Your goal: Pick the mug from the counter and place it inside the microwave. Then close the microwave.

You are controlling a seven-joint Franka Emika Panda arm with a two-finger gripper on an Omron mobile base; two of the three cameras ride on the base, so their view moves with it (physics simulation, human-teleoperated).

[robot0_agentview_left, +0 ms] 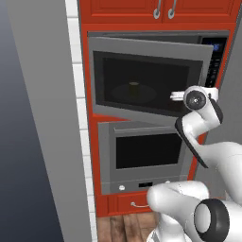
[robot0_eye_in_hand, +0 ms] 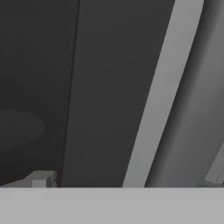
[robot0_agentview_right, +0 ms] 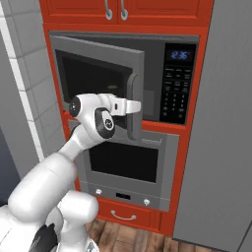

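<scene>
Grey door, dark window: the microwave [robot0_agentview_left: 156, 75] stands partly open, its door [robot0_agentview_left: 146, 78] swung out on a left-edge hinge, free edge toward me. In the right base view the bar handle [robot0_agentview_right: 133, 106] runs upright along that free edge.

Item, mug [robot0_agentview_left: 134, 89]: a small dim cylinder seen through the door glass in the left base view, standing upright on the round plate [robot0_agentview_left: 134, 93] inside the cavity. By my judgement the placing is done and only the closing remains.

Item, my hand [robot0_agentview_right: 132, 106]: released, jaws spread wide, grasping nothing. It sits at the door's free edge, right by the bar handle; whether a finger is touching the handle I cannot tell. The hand view looks close along the door's dark pane and its pale frame strip.

Relation that governs the next move: the door lies straight ahead of my hand, its long axis horizontal and handle vertical, hinge line far to the left. The cavity is behind the door, so the closing push, I judge, must go forward and slightly rightward, against the outer face near the handle side.

Item, my arm: forearm rising from low, wrist bent so the hand points level toward the door, at mid-door height. Below, the oven [robot0_agentview_right: 125, 162] is shut and not concerned.
</scene>
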